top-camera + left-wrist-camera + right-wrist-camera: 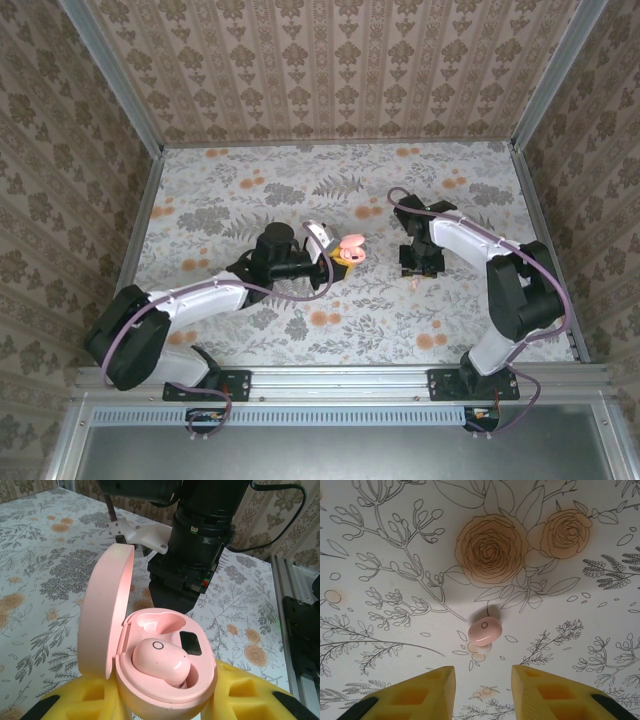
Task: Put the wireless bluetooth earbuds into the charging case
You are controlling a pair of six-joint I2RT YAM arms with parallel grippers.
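The pink charging case (165,680) stands with its lid (107,615) swung open, and my left gripper (167,702) is shut on its base between yellow fingers (250,690). One pale pink earbud (160,660) sits in the near slot; the far slot (156,621) is empty. In the top view the case (350,247) is held at mid-table. The other earbud (484,631) lies on the flowered cloth, just ahead of my right gripper (483,690). That gripper is open, its fingers (420,692) apart with nothing between them, pointing down at the table (420,262).
The flowered tablecloth (250,190) is ringed by patterned walls and a metal rail (340,380) along the near edge. The right arm's black wrist (195,555) hangs close behind the open case. Printed orange roses (490,550) lie beyond the loose earbud.
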